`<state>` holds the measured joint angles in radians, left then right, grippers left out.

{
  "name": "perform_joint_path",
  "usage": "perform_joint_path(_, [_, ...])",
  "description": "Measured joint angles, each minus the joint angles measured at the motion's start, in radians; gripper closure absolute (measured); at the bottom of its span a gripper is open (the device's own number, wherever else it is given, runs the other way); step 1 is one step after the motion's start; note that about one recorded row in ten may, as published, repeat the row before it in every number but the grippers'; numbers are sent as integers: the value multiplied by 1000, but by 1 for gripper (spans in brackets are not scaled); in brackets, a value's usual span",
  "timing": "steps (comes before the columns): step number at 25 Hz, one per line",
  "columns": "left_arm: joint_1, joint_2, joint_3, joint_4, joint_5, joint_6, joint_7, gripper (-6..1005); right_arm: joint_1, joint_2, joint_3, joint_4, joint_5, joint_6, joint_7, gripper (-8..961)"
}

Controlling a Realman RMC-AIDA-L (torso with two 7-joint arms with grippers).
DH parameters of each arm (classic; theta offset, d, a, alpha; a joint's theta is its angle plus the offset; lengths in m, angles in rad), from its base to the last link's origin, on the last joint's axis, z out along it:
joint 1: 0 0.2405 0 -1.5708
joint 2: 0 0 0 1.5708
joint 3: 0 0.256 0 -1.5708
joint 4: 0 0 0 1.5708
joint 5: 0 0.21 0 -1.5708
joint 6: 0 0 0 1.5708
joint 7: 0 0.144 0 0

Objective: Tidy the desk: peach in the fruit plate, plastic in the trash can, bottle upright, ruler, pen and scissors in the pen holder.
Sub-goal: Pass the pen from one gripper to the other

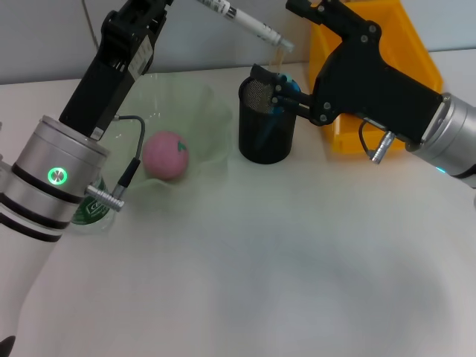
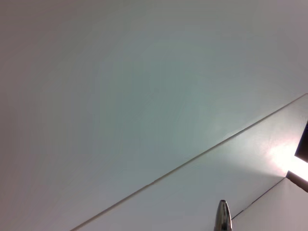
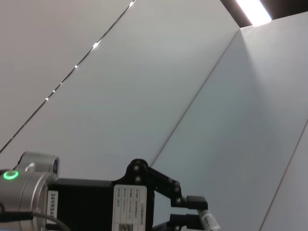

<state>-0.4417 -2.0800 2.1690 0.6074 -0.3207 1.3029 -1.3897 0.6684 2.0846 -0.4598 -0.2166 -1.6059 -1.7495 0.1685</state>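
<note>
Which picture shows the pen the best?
The head view. There the white pen hangs tilted above the black pen holder, held by the left gripper. The left wrist view shows only its metal tip, and the right wrist view shows just a bit of it past the left gripper's fingers.

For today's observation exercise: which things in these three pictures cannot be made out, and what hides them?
- Left gripper: its grip on the pen is cut off by the head view's top edge.
- Pen holder contents: masked by the right gripper and mesh.
- Green object: covered by the left arm.
- Yellow bin interior: blocked by the right arm.
</note>
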Motion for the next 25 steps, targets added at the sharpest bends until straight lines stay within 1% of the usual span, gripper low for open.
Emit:
perform_joint_path(14, [-9,0,24,10,-13,-5,0,856,16,1,-5,8,0,13,-6,195])
perform_joint_path(20, [-2,0,23,14,-15,-5,-1,856,26,2,2,34,3,22,-33,227])
perform_joint_path(25, [0,0,25,14,-20,-9,-1,855,28,2,3,61,14,22,-85,436])
